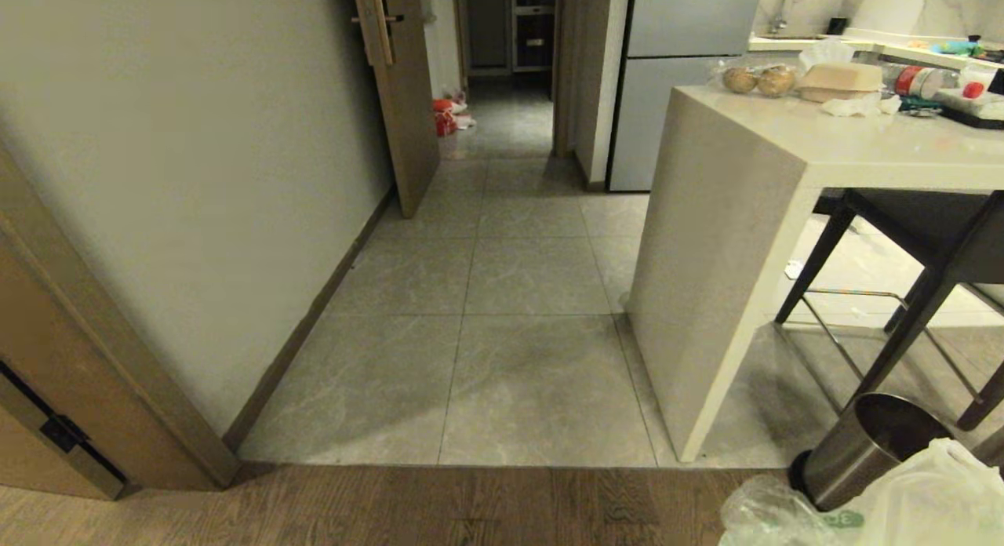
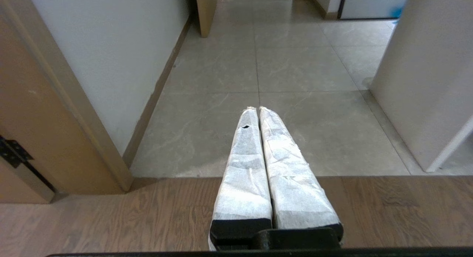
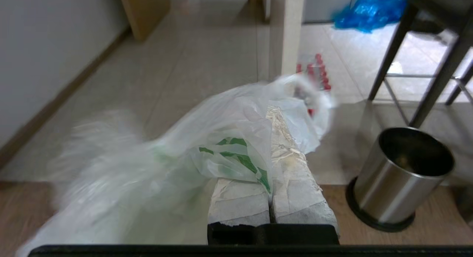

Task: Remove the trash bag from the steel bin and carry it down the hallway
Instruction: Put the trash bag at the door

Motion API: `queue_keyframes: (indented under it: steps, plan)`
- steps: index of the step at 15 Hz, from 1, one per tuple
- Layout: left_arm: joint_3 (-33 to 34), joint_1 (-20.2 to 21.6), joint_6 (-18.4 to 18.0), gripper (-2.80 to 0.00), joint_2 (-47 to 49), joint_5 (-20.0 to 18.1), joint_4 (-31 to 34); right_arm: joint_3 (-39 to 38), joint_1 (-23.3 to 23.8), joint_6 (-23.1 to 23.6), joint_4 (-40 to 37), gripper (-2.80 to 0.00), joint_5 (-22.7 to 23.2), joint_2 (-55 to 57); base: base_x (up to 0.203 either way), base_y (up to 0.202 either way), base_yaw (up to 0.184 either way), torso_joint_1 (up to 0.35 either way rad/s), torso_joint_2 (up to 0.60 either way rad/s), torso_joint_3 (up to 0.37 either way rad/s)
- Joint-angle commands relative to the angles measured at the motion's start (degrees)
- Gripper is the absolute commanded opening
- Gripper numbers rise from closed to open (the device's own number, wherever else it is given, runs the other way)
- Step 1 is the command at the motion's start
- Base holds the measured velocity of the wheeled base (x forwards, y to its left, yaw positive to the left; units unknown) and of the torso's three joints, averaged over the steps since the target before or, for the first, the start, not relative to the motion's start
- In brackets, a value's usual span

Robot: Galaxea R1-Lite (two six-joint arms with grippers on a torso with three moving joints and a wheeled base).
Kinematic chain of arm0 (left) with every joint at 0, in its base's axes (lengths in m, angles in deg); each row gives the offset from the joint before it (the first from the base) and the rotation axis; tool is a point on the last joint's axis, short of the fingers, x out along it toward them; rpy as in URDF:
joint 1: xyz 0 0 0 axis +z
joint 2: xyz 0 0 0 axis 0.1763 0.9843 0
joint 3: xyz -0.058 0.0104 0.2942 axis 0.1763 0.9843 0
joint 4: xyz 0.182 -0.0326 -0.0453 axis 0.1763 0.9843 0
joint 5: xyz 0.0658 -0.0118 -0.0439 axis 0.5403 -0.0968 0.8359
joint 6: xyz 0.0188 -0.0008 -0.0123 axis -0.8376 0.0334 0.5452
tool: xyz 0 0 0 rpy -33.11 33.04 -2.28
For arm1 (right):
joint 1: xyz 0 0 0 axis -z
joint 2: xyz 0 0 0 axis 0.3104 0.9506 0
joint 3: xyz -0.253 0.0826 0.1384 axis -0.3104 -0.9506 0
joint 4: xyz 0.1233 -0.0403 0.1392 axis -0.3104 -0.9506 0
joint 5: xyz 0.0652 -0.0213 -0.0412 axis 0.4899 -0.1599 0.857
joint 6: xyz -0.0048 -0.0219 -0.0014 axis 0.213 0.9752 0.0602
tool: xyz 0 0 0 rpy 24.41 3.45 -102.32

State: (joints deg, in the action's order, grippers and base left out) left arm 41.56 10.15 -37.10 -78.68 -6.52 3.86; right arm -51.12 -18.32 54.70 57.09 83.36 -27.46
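Note:
The trash bag (image 3: 221, 139), thin whitish plastic with a green print, is pinched between the taped fingers of my right gripper (image 3: 272, 113). It drapes over one finger and billows out to the side, clear of the steel bin (image 3: 399, 175). In the head view the bag (image 1: 925, 499) shows at the bottom right corner beside the bin (image 1: 871, 444), which stands on the wood floor with its dark mouth open. My left gripper (image 2: 257, 108) hangs shut and empty over the floor. The hallway (image 1: 510, 240) of grey tiles runs straight ahead.
A beige counter (image 1: 729, 216) with a black chair (image 1: 925, 240) under it flanks the right side. An open wooden door (image 1: 404, 99) and a pale wall (image 1: 196, 177) bound the left. A red bag (image 1: 445, 116) lies far down the passage. A blue plastic bag (image 3: 369, 9) sits behind the counter.

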Motion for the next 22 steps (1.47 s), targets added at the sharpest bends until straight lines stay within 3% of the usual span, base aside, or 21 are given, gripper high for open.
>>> queue_keyframes:
  steps: [1, 22]
  plan:
    - [0.00, 0.00, 0.06, -2.80, 0.09, 0.01, -0.02, -0.79, -0.02, -0.07, 0.05, -2.80, 0.01, 0.09, 0.196, 0.002, 0.002, -0.002, 0.01, -0.004]
    - [0.09, 0.00, 0.12, -2.80, 0.09, 0.01, -0.07, -0.79, -0.02, 0.02, 0.05, -2.80, 0.01, 0.09, 0.192, 0.000, 0.001, 0.002, 0.00, 0.002]
